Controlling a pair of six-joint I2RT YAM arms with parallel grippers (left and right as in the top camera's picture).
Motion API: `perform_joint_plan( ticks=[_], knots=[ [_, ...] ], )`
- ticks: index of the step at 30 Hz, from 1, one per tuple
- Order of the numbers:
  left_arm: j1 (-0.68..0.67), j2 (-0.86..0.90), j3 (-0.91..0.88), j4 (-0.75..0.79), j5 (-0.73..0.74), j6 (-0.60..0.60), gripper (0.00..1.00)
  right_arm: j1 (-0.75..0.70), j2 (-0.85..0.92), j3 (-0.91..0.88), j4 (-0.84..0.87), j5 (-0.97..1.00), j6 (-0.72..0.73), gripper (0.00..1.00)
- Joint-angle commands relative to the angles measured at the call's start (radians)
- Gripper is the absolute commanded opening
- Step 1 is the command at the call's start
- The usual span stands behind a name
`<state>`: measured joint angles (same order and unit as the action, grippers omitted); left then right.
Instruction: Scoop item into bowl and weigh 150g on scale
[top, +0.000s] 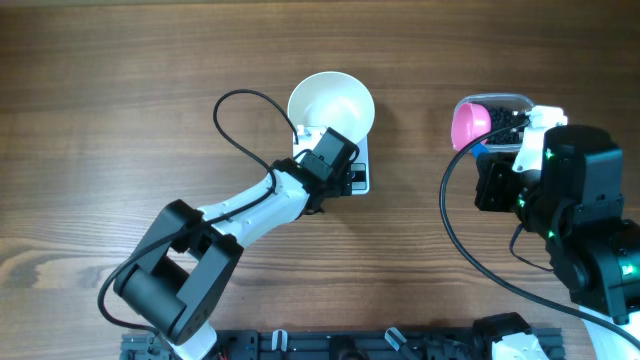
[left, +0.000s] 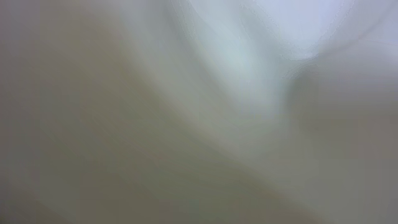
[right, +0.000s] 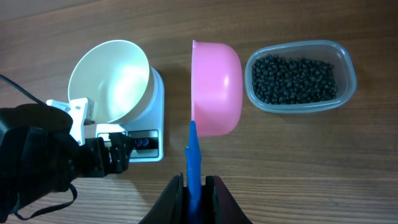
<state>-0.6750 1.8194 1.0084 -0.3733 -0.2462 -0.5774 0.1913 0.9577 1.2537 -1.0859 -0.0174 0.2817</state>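
The white bowl (top: 332, 100) (right: 109, 78) sits tilted on the small white scale (top: 358, 180) (right: 155, 124). My left gripper (top: 312, 138) is at the bowl's near rim with its jaws wide open. The left wrist view is only a white blur from being so close. My right gripper (right: 194, 183) (top: 485, 160) is shut on the blue handle of a pink scoop (right: 214, 87) (top: 470, 122). The scoop is turned on its side, between the bowl and the tub. The black beads (right: 292, 78) (top: 505, 122) lie in a clear plastic tub (right: 345, 62) to the right.
A black cable (top: 235, 110) loops over the wooden table left of the bowl. The left arm (top: 240, 215) stretches diagonally from the front edge to the scale. The right arm's body (top: 580, 210) stands at the right, in front of the tub.
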Motion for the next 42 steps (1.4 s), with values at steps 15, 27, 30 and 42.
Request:
perform_joint_plan(
  ticks=[15,27,30,42],
  knots=[
    [0.006,0.142,-0.049,-0.039,-0.035,0.021,1.00,-0.003,0.001,0.027,0.000,0.017,-0.019,0.04],
    [0.006,0.039,-0.049,-0.055,-0.035,0.021,1.00,-0.003,0.001,0.027,0.000,0.018,-0.019,0.04],
    [0.006,0.035,-0.049,-0.064,-0.035,0.020,1.00,-0.003,0.001,0.027,-0.001,0.018,-0.019,0.04],
    [0.006,0.035,-0.049,-0.082,-0.036,0.020,1.00,-0.003,0.001,0.027,-0.001,0.018,-0.019,0.04]
  ],
)
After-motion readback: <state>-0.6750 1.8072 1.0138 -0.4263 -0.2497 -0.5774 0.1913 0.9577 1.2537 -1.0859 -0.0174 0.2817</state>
